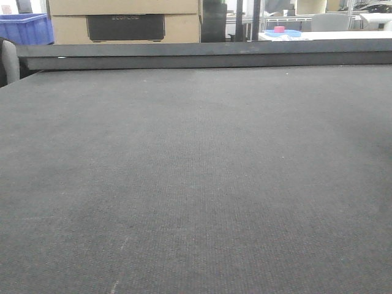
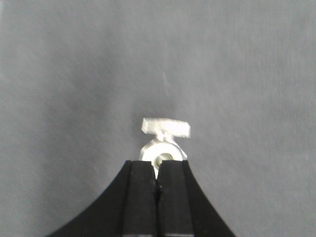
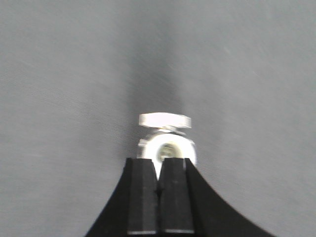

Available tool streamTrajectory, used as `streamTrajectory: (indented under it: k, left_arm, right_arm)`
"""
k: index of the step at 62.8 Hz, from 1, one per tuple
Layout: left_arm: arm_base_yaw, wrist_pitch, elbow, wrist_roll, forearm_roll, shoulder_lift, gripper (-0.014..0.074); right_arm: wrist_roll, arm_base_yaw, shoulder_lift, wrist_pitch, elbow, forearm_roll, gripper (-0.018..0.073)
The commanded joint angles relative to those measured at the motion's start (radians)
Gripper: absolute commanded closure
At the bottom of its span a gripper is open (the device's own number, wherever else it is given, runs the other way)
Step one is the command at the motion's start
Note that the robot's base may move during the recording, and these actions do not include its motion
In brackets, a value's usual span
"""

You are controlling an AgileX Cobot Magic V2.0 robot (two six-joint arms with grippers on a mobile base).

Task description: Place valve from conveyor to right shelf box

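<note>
Front view: conveyor (image 1: pixel 196 184) fills nearly the whole frame, dark grey woven belt. Its raised rail (image 1: pixel 202 58) runs across the top. Behind the rail: blue bin (image 1: pixel 24 27) at upper left, cardboard box (image 1: pixel 122 9) with a dark panel (image 1: pixel 125 27) at top centre, white table (image 1: pixel 331 35) at upper right with a small pink item (image 1: pixel 279 29) on it, too small to identify.

Left wrist view: left gripper (image 2: pixel 158 168) at bottom centre, black fingers (image 2: pixel 140 197) drawn together with only a thin seam between them. A silver valve (image 2: pixel 160 150) sits right at the tips, round body pinched in the notch, flat T-handle (image 2: pixel 166 127) on top, slightly tilted. Looks clamped on the valve, though the contact itself is hidden behind the tips. Grey belt texture behind it.

Right wrist view: same picture. Right gripper (image 3: pixel 159 165) at bottom centre, its pads (image 3: pixel 143 197) closed up against each other. A second valve (image 3: pixel 168 148) is nipped at the tips, with a bright round body and its level handle bar (image 3: pixel 164 120) above. Frame is soft and blurred. Belt behind, with a dark shadow streak above the valve.
</note>
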Motion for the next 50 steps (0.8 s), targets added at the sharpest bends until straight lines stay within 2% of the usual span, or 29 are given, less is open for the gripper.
streamTrajectory:
  k: [1,6,11,16,24,31,42,50]
  left_arm:
    - [-0.006,0.025,-0.025,-0.004,-0.013,0.032,0.0707]
    - [-0.006,0.025,-0.027,-0.004,-0.013,0.044,0.0707]
    - [-0.006,0.025,-0.027,-0.004,-0.015,0.046,0.0707]
    - [-0.006,0.025,-0.027,-0.004,-0.015,0.046,0.0707]
    - [-0.006,0.025,-0.027,-0.004,-0.021,0.046,0.0707]
    - [-0.006,0.029,-0.027,-0.004,-0.034,0.046,0.0707]
    - [-0.006,0.029,-0.027,-0.004,-0.038,0.046,0.0707]
    - [-0.006,0.029,-0.027,-0.004,-0.042,0.046,0.0707]
  right_arm:
    - [-0.007,0.0,0.052,0.001,-0.006,-0.051,0.0721]
    - [-0.007,0.0,0.09,0.001,-0.006,-0.053,0.0715]
    - [-0.007,0.0,0.127,0.001,-0.006,-0.051,0.065]
    - [-0.007,0.0,0.155,0.001,-0.006,-0.044,0.0516]
    - [-0.007,0.0,0.191,0.001,-0.006,-0.021,0.0249]
    - [-0.005,-0.005,0.204,0.001,0.0,0.025,0.0133]
    - [-0.005,-0.011,0.225,0.001,0.025,0.03,0.0069]
    - [-0.005,-0.022,0.225,0.001,0.067,0.035,0.0067]
